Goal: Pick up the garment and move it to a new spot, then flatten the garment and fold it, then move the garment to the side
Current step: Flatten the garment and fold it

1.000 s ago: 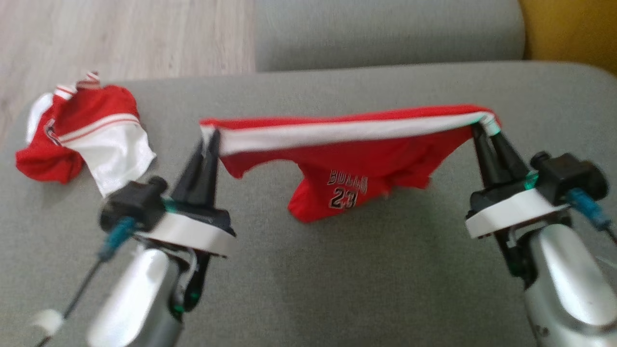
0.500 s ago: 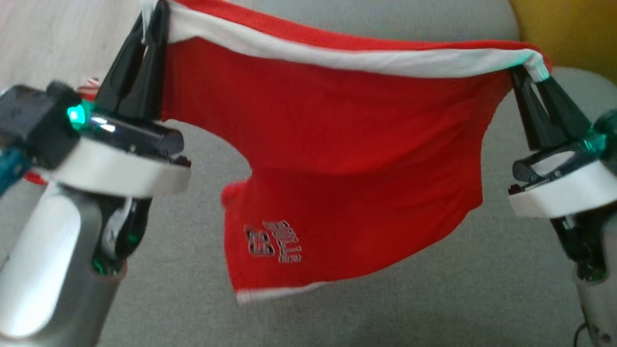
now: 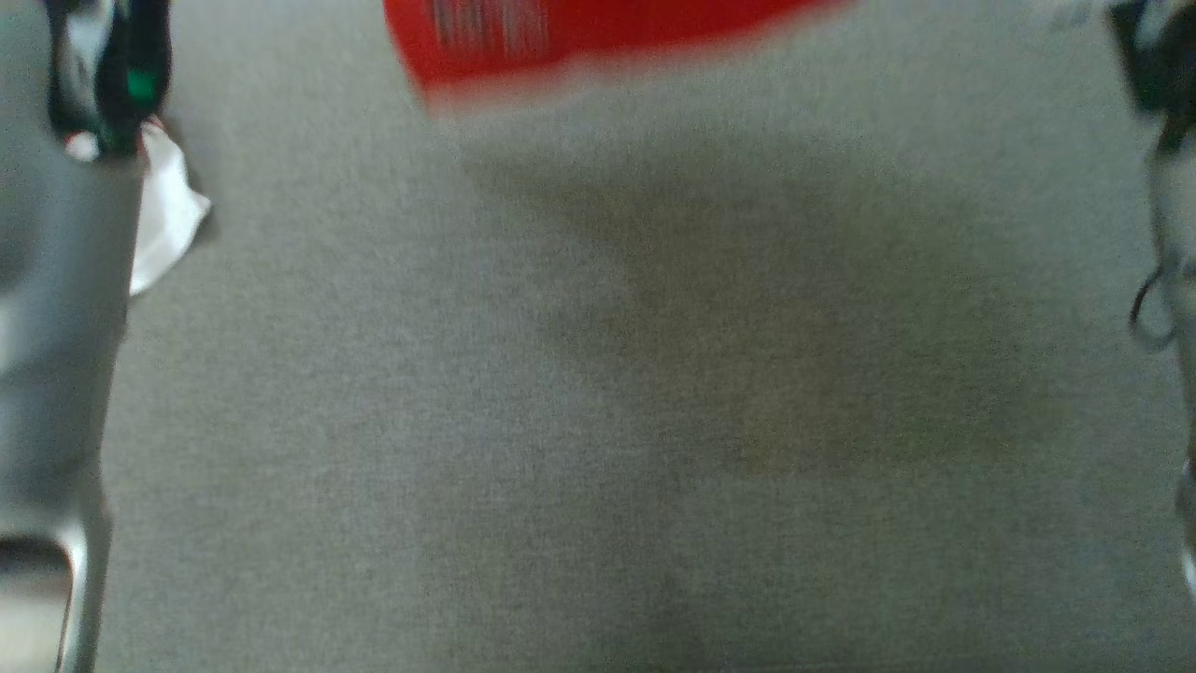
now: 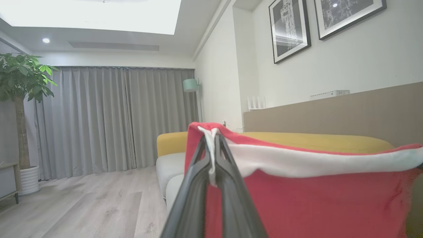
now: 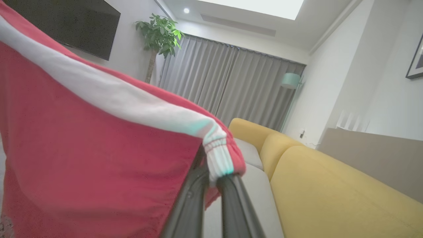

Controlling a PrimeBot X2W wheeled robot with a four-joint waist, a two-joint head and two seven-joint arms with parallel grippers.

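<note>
The garment point(image 4: 317, 198) is a pair of red shorts with a white side stripe, hanging in the air stretched between both grippers. My left gripper point(image 4: 211, 138) is shut on one end of the stripe. At the opposite end, my right gripper point(image 5: 213, 168) is shut on the elastic corner of the garment point(image 5: 82, 145). In the head view just the garment's blurred lower hem point(image 3: 561, 37) with a printed logo shows at the top, above the grey sofa cushion point(image 3: 598, 421). Both pale forearms stand at that view's left and right edges.
A second red and white garment lies on the cushion at the left; its white corner point(image 3: 163, 220) peeks out behind my left forearm. A yellow sofa point(image 5: 330, 191) runs beside the grey cushions. Wooden floor point(image 4: 82, 205), grey curtains and a potted plant point(image 4: 23, 79) lie beyond.
Both grippers have lifted the garment high, from low over the cushion to hanging full length. The head view has tilted down onto the cushion, so the grippers have left it.
</note>
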